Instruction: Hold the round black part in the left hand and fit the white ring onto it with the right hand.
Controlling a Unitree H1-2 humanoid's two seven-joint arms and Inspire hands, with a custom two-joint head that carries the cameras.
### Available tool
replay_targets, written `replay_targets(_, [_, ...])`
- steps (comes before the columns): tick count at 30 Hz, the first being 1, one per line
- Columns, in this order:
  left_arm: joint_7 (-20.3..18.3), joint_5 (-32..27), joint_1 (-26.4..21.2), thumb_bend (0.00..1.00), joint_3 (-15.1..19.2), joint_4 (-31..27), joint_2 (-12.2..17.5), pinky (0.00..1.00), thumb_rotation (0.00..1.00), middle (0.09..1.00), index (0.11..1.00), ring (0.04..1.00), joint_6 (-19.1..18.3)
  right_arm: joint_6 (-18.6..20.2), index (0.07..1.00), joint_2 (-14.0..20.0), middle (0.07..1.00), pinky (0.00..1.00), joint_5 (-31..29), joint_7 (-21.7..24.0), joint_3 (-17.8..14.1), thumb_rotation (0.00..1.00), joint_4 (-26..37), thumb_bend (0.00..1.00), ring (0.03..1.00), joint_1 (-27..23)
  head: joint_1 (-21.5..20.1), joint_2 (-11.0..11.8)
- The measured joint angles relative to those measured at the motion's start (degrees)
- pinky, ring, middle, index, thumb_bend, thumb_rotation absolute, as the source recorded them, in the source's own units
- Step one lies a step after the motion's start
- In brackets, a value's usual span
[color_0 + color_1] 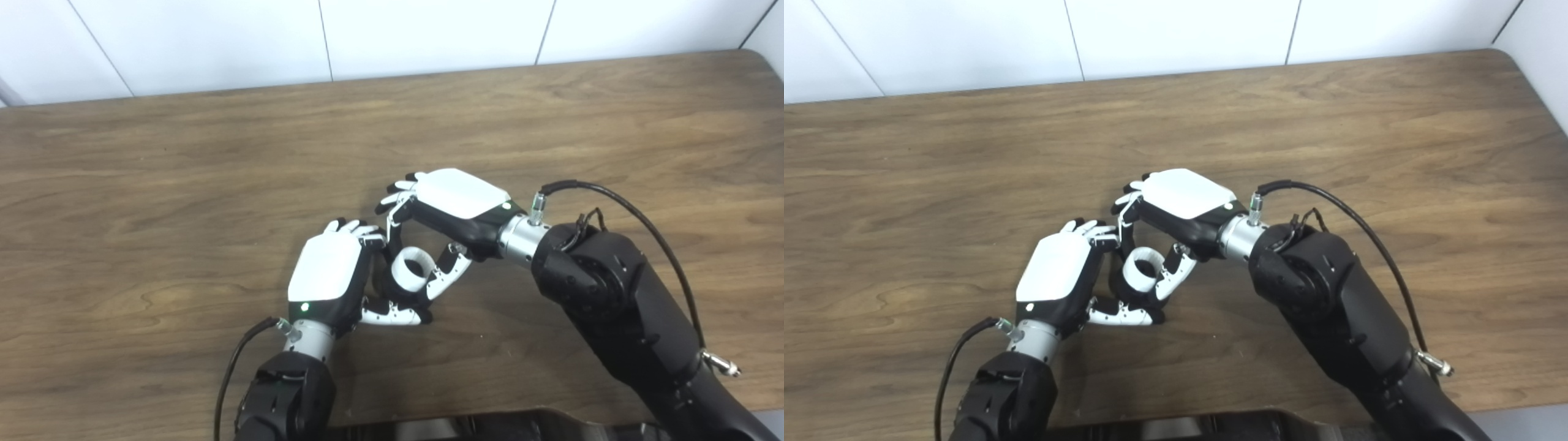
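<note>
White ring [409, 268] sits between two robot hands low over the middle of a wooden bench [184, 184], its open centre facing up and toward the camera. Beneath and around it shows the round black part [392, 289], mostly hidden. The left robot hand [331, 275], palm turned down, curls its fingers around the black part, its thumb stretched along the near side. The right robot hand [456, 205] reaches in from the right, thumb and index finger on either side of the ring. Whether the ring is fully seated on the black part cannot be told. White wall panels [429, 30] stand behind the bench.
</note>
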State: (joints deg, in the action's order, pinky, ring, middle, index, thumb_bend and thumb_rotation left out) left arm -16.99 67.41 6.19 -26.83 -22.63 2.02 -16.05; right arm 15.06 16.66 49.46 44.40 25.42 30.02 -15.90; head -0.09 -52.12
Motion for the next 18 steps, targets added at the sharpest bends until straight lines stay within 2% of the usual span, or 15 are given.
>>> replay_targets(18, [-0.05,0.11,-0.01,0.52,-0.06,0.0,-0.03,0.96,0.05,0.804,0.485,0.893,0.01,0.0,0.484,0.0,0.851,1.0,0.46,1.36,-0.01,0.14,0.78,0.52,0.952,-0.49,0.0,-0.09])
